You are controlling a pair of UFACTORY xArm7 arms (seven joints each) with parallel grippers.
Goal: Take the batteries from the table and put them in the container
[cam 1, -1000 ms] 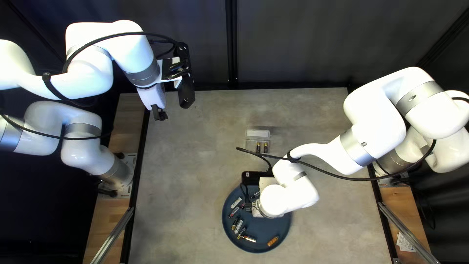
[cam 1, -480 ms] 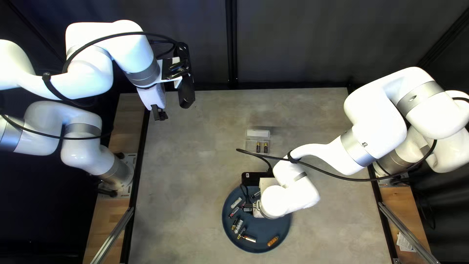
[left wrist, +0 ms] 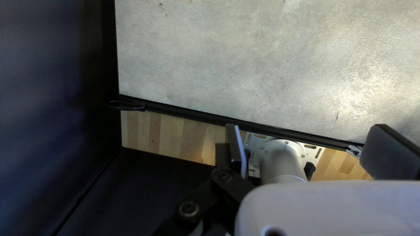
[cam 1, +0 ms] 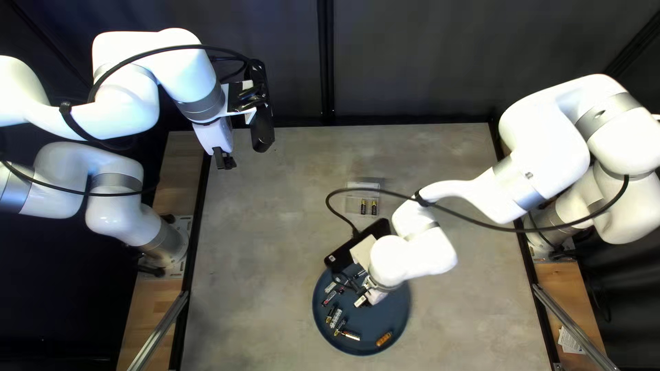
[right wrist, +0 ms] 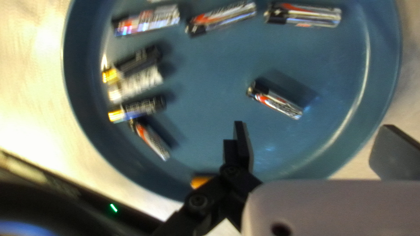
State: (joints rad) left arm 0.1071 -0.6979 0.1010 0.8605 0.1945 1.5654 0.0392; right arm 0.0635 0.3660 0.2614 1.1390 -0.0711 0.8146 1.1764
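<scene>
No wording, number or sign can be read with certainty. In the right wrist view, print on the silver cylindrical battery with a black end and red stripe [right wrist: 280, 105] is blurred, as is pale lettering on the black cylindrical battery with a gold end [right wrist: 142, 107]. In the top left view, marks on the white paper sheet [cam 1: 570, 341] at the right are too small to make out.
</scene>
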